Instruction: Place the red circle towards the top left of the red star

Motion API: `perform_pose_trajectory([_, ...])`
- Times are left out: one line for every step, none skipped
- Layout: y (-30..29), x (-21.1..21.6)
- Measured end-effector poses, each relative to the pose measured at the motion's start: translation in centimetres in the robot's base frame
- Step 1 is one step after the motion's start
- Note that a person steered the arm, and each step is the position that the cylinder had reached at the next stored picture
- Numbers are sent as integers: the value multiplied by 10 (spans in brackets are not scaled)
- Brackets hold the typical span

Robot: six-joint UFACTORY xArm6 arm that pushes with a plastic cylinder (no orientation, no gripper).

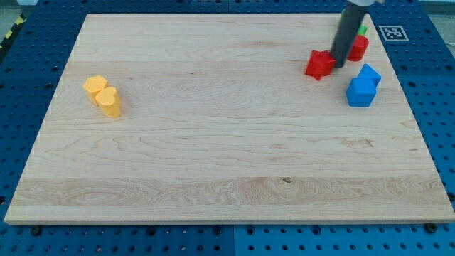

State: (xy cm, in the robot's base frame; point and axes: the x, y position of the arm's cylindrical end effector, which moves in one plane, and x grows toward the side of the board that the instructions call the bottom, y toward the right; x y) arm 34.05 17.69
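Note:
The red star (320, 65) lies at the view's upper right on the wooden board (213, 142). The red circle (357, 48) sits just to its right and slightly higher, partly hidden by my rod. My tip (337, 65) rests between the two red blocks, close against the star's right side and the circle's lower left edge. A green block (363, 30) peeks out above the red circle, mostly hidden.
Two blue blocks (363, 85) sit together below the red circle near the right edge. Two yellow blocks (103, 95) sit together at the view's left. A fiducial marker (390, 33) lies off the board at the top right.

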Motion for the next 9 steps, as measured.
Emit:
perform_pose_trajectory([11,6])
perform_pose_trajectory([45,0])
perform_pose_trajectory([97,7])
perform_pose_trajectory([133,-4])
perform_pose_trajectory([129,-27])
perform_pose_trajectory([92,-27])
perform_pose_trajectory([57,-28])
perform_pose_trajectory([24,-28])
perform_pose_trajectory([14,-30])
